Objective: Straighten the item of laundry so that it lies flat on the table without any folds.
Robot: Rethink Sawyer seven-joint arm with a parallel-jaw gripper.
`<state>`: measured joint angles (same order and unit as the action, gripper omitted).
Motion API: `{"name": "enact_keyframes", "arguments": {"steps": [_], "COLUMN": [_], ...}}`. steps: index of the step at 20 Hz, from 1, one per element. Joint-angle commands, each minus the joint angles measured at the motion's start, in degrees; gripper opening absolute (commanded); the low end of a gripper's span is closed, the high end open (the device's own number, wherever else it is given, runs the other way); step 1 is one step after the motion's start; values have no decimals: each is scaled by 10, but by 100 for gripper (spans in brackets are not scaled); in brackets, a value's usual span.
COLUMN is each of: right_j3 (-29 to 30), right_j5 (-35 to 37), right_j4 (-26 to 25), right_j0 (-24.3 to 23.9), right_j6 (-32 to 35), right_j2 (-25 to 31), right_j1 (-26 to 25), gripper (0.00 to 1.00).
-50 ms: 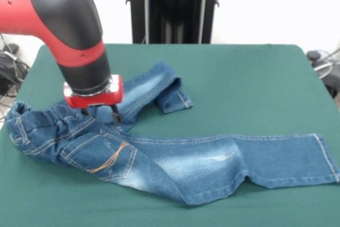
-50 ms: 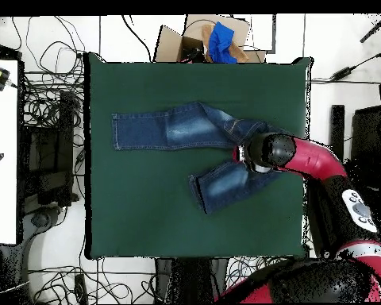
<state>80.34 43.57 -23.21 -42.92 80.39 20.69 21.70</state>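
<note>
The item of laundry is a small pair of blue denim jeans with faded patches, lying on the green table. Its bunched waistband is at the left in the front view. One leg runs flat to the right along the near side. The other leg angles away and its hem end is folded over. My gripper is down on the denim at the crotch, just behind the orange-stitched back pocket. Its dark fingertips stand apart, touching the cloth. In the overhead view the jeans lie on the table, and the arm's wrist covers the gripper.
A cardboard box holding blue cloth sits beyond the table's top edge in the overhead view. Cables lie on the floor on the left, beside a white bench. Wide bare green cloth surrounds the jeans.
</note>
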Motion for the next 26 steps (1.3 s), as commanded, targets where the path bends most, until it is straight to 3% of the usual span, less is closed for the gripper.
{"name": "enact_keyframes", "arguments": {"steps": [1, 6, 12, 17, 22, 26], "right_j3": [16, 40, 65, 101, 151, 160], "right_j5": [31, 26, 40, -11, -93, -109], "right_j4": [-31, -8, 29, 17, 3, 3], "right_j0": [-17, -23, 13, 46, 50, 55], "right_j6": [-93, -65, 13, 58, 95, 95], "right_j2": [26, 39, 34, 12, -4, -12], "right_j1": [56, 83, 136, 157, 159, 148], "gripper": [100, 100, 100, 100, 100, 100]}}
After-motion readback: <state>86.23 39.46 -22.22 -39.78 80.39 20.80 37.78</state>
